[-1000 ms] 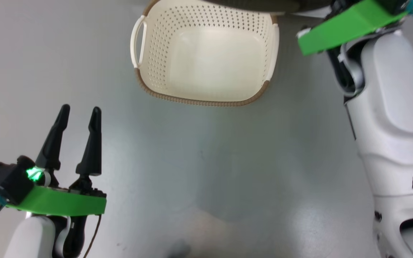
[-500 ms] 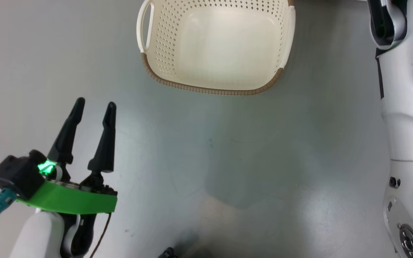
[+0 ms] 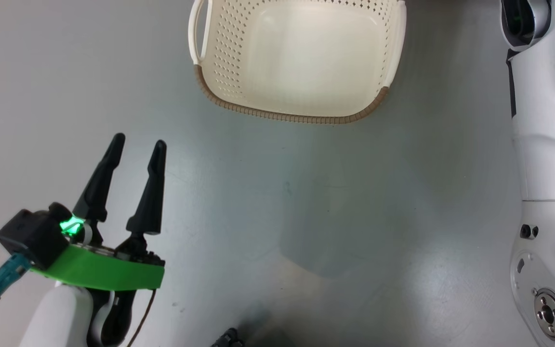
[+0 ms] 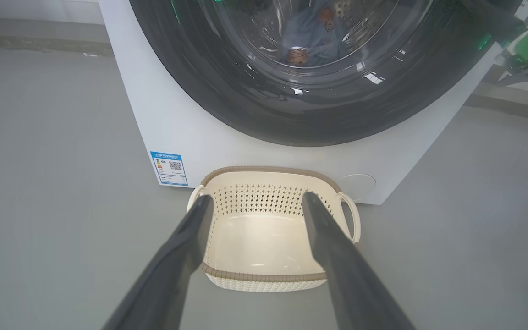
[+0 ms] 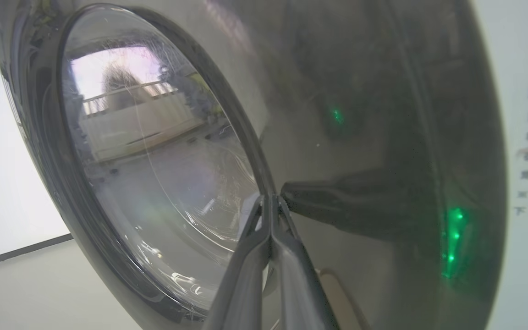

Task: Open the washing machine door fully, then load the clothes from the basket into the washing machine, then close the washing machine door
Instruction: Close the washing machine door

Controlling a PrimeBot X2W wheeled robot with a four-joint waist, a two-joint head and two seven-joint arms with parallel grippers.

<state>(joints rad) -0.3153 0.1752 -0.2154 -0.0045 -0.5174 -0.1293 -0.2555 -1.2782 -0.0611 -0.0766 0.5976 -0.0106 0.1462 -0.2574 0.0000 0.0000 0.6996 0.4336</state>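
Note:
The cream basket (image 3: 224,58) stands on the grey floor with nothing in it, just before the white washing machine (image 4: 190,133). The washing machine door (image 4: 291,119) lies against the machine's front. Blue clothes (image 4: 310,32) with orange-brown print show through its glass, inside the drum. My left gripper (image 3: 139,140) hovers open and empty over the floor, short of the basket (image 4: 264,276) and pointing at it. The right gripper (image 5: 269,198) is shut on nothing, with its tips on the door's glossy black ring (image 5: 360,114), right beside the glass window (image 5: 154,160).
My right forearm (image 3: 547,144) runs up the head view's right side. A blue label (image 4: 169,168) and a round white cap (image 4: 358,183) sit low on the machine's front. Bare grey floor lies left of the machine and around the basket.
The head camera has shifted, so the basket sits higher and further right in its view. The right wrist's green band has left the top of that view. The left gripper stays open.

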